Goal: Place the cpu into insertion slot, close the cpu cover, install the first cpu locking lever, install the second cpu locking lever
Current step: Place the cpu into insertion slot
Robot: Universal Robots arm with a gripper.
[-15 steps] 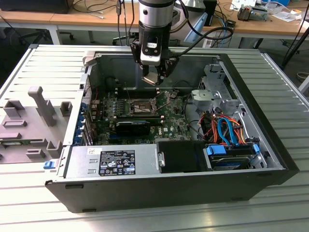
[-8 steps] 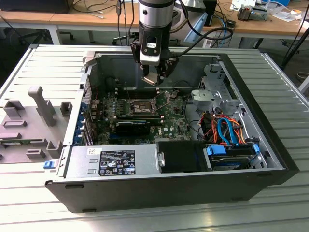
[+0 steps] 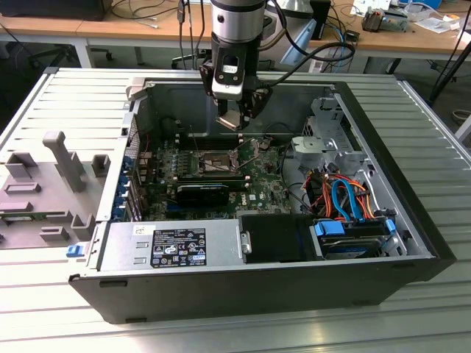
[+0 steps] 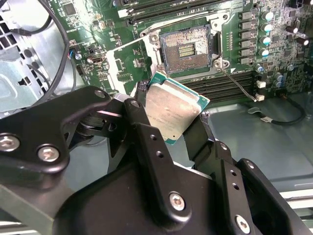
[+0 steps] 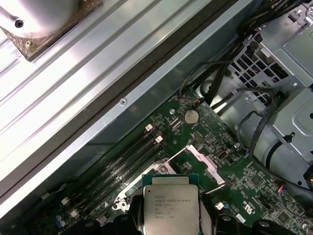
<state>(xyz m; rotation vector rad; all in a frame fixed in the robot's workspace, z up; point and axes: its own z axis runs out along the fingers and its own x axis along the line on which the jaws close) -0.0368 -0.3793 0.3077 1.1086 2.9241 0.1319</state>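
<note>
My gripper [image 3: 239, 119] hangs above the motherboard inside the open computer case, shut on the cpu [image 4: 173, 110], a square chip with a silvery lid and green edge. The black fingers [image 4: 139, 122] clamp its two opposite edges. In the first wrist view the cpu [image 5: 170, 205] is seen with its printed lid facing the camera. The insertion slot [image 4: 188, 49] lies open just beyond the chip, its dark centre bare; in the exterior view the slot [image 3: 210, 162] is below and slightly to the left of the gripper. The cpu cover [image 4: 110, 63] is swung open beside it. A thin locking lever [image 4: 239, 85] stands raised.
Long black memory slots [image 4: 220, 83] run beside the socket. A grey perforated drive cage [image 3: 327, 136] and orange and blue cables [image 3: 342, 195] fill the exterior view's right of the case. The labelled grey box [image 3: 180, 246] sits at the front. Grey fixtures [image 3: 62, 158] stand on the table.
</note>
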